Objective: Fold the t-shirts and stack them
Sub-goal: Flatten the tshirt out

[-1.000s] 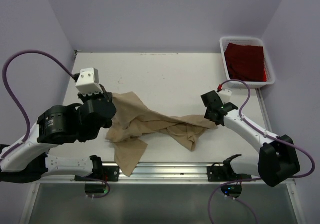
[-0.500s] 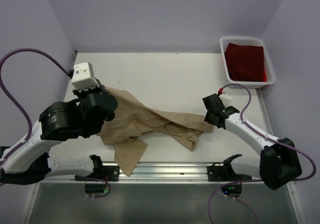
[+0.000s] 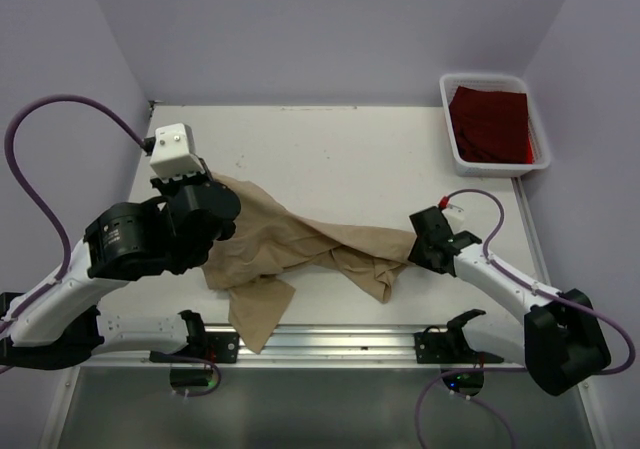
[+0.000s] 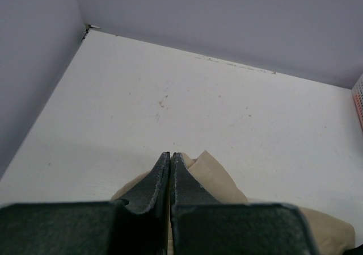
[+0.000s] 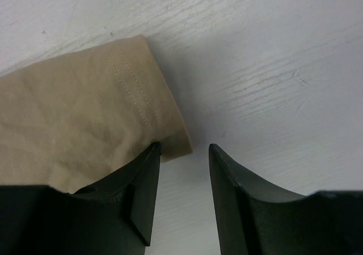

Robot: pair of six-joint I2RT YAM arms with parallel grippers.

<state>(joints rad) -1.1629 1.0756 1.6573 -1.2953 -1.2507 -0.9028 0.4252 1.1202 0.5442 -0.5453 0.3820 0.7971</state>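
Tan t-shirt [image 3: 300,249] lies crumpled across the near part of the surface [image 3: 350,154], well apart from the white bin [image 3: 482,77], which holds the dark red t-shirt [image 3: 490,124]. The left gripper [image 4: 170,157] has its fingers pressed together on the shirt's edge farthest from the bin. The right gripper [image 5: 184,153] has its fingers apart at the hemmed sleeve edge nearest the bin. Bare surface lies between the shirt and the bin.
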